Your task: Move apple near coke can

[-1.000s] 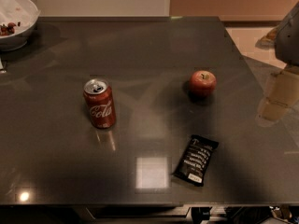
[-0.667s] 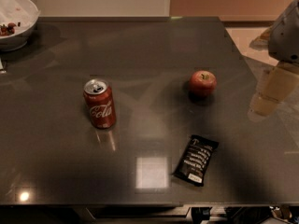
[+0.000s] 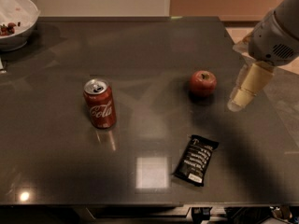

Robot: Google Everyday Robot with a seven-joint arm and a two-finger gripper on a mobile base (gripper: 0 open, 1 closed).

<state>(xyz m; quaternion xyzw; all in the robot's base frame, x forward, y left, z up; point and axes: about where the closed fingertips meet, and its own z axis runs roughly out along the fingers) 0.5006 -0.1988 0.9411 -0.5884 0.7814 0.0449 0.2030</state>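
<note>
The red apple (image 3: 202,82) sits on the dark table (image 3: 140,45), right of centre. The red coke can (image 3: 99,103) stands upright to its left, well apart from it. My gripper (image 3: 243,96) hangs at the right side of the table, just right of the apple and well above the surface, with its cream-coloured fingers (image 3: 251,83) pointing down and left. It touches nothing.
A flat black snack wrapper (image 3: 196,159) lies near the front edge, below the apple. A white bowl (image 3: 16,17) with some food stands at the back left corner. The table's right edge runs just past my gripper.
My gripper has moved left, in over the table's right side and closer to the apple. The apple, can and wrapper have not moved.
</note>
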